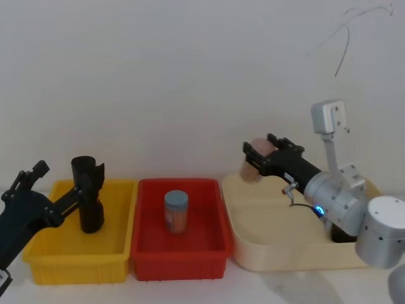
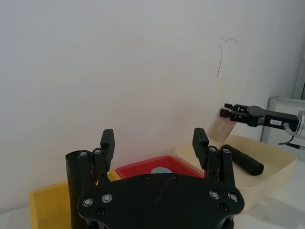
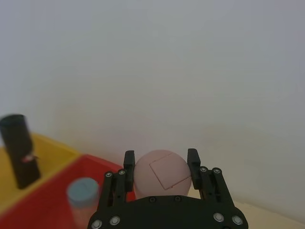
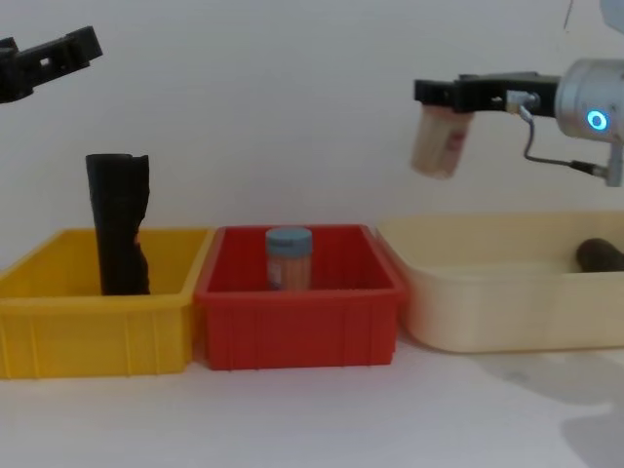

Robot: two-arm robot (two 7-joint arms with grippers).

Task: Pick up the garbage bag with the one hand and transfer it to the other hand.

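Note:
The garbage bag (image 1: 88,196) is a black crinkled roll standing upright in the yellow bin (image 1: 57,253); it also shows in the chest view (image 4: 117,224) and at the edge of the left wrist view (image 2: 72,191). My left gripper (image 2: 153,143) is open and empty, hanging above and to the left of the roll (image 4: 49,54), apart from it. My right gripper (image 1: 258,151), on the silver arm with a blue ring light, is shut on a pale pinkish jar (image 4: 437,141) held above the cream tray (image 4: 507,322). The roll's small red label (image 3: 29,157) shows far off.
A red bin (image 1: 180,256) between the yellow bin and the cream tray holds an upright jar with a blue lid (image 1: 176,212). A second black roll (image 2: 243,160) lies in the cream tray. A white wall stands close behind the bins.

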